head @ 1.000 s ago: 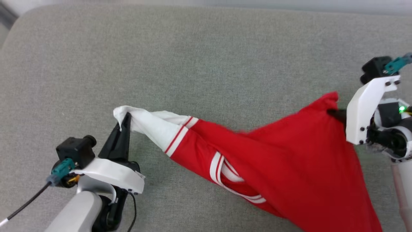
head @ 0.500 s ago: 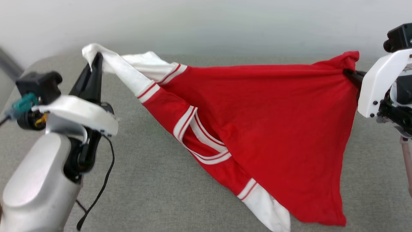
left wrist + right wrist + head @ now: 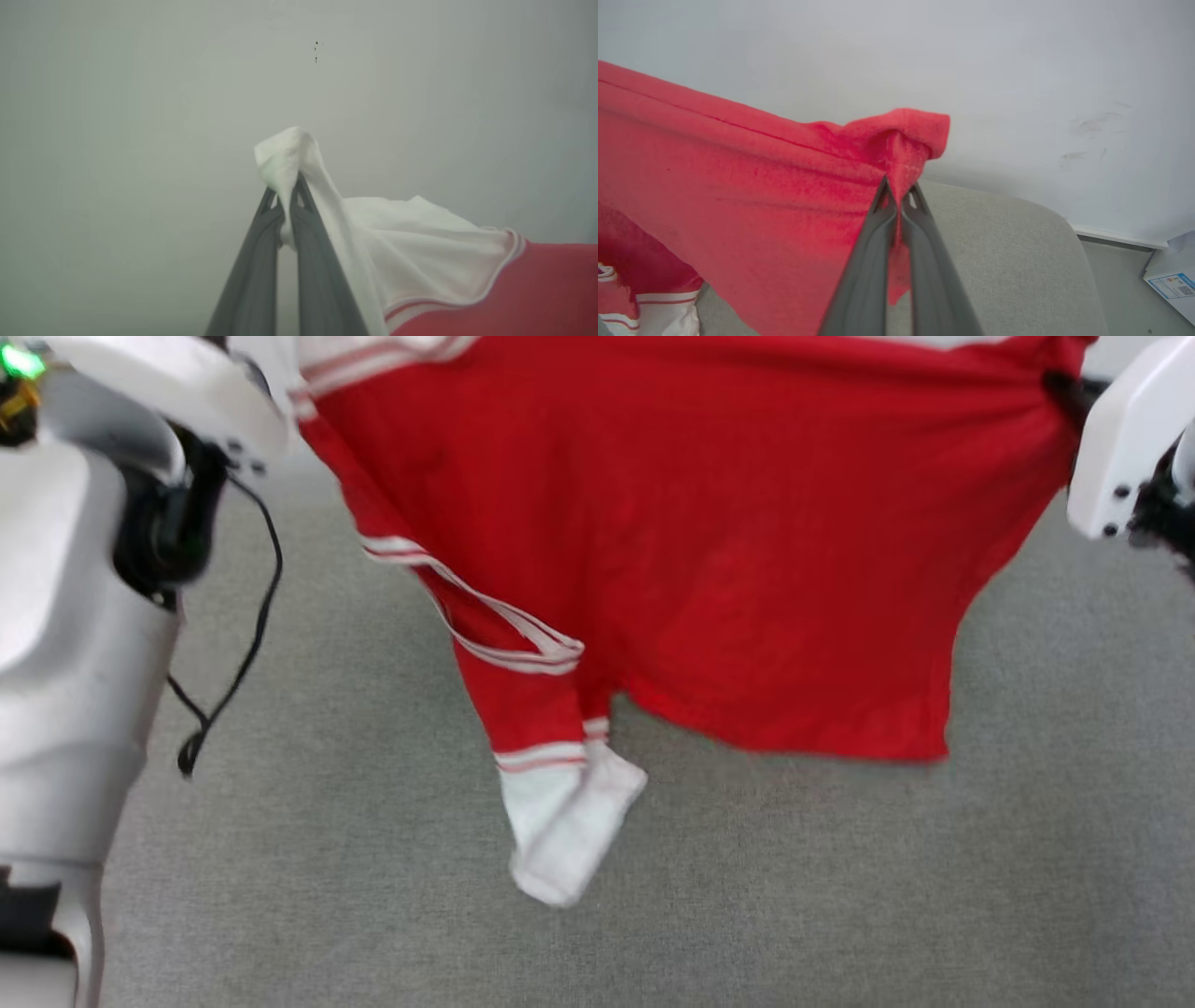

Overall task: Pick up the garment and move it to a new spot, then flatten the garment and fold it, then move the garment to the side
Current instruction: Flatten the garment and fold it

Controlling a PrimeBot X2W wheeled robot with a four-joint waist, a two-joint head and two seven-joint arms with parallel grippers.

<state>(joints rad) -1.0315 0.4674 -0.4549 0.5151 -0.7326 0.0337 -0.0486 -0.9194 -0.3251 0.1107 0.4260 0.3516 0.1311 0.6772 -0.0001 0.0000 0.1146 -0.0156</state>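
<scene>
Garment (image 3: 747,569), soft red knit — white sleeve (image 3: 569,831) dangling, grey woven surface (image 3: 840,896)

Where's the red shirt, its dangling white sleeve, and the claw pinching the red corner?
garment (image 3: 747,551): head view, red body.
white sleeve (image 3: 565,826): head view, hanging cuff.
right gripper (image 3: 900,186): right wrist view, between its fingertips.

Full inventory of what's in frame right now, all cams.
garment: 1, red with white sleeves and striped trim, held up and spread between the two grippers, above the cushion
cushion: 1, grey fabric, under the garment
wall: 1, white, behind the cushion
box: 1, pale with printed label, past the cushion's corner, cut off by the frame edge
cable: 1, black, hanging off the left arm
left gripper: 1, dark fingers, shut on a white sleeve
right gripper: 1, dark fingers, shut on a red corner
</scene>
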